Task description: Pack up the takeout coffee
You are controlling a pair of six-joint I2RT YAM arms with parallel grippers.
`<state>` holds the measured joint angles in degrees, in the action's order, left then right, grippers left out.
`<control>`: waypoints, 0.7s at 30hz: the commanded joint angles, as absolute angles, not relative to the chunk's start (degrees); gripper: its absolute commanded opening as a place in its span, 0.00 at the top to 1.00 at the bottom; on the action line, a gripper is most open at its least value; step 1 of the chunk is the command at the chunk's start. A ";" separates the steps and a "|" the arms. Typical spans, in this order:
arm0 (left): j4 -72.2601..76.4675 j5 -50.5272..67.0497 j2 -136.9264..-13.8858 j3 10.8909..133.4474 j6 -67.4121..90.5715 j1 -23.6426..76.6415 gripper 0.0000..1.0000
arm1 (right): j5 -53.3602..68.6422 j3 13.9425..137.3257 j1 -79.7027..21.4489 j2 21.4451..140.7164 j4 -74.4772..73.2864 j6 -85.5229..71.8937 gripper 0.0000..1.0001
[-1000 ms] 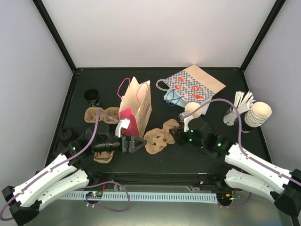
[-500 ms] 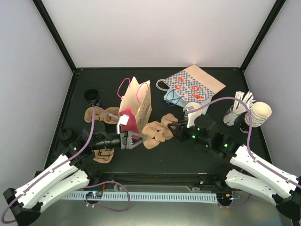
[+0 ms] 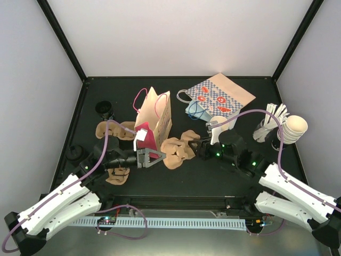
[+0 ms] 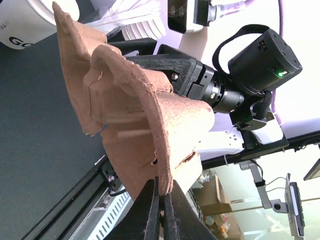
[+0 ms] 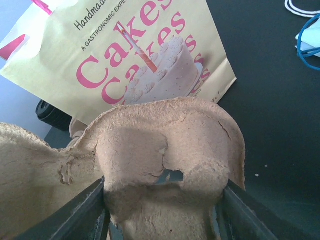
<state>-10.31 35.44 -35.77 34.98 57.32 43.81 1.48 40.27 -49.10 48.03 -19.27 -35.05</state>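
A brown pulp cup carrier (image 3: 178, 149) hangs between my two grippers, in front of the upright pink bag (image 3: 154, 121). My left gripper (image 3: 159, 158) is shut on the carrier's thin near edge (image 4: 162, 170). My right gripper (image 3: 199, 148) holds the other end, one finger on each side of a torn cup pocket (image 5: 165, 150). The takeout coffee (image 3: 219, 121), a small white cup with dark print, stands behind my right wrist; it also shows in the left wrist view's top corner (image 4: 20, 25). The bag's "Cakes" print (image 5: 130, 60) fills the right wrist view behind the carrier.
A patterned paper bag (image 3: 221, 96) lies flat at the back. A stack of cream cups (image 3: 293, 128) and white utensils (image 3: 272, 118) stand at the right. A black cup (image 3: 105, 109) and two more pulp carriers (image 3: 114, 129) (image 3: 117, 175) sit at the left.
The right gripper lifted the carrier a little. The left gripper, open a second ago, closed on the carrier's near edge.
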 commanded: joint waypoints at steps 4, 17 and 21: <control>-10.35 36.31 -36.60 36.04 56.94 43.42 0.98 | 1.22 41.54 -48.86 48.92 -18.73 -35.18 0.18; -34.38 28.86 -44.23 51.65 35.64 43.67 0.98 | -5.75 40.70 -48.86 47.09 -27.39 -31.48 0.04; -40.93 25.77 -50.51 57.84 27.39 45.28 0.98 | -10.71 40.70 -48.82 46.22 -30.25 -33.49 0.04</control>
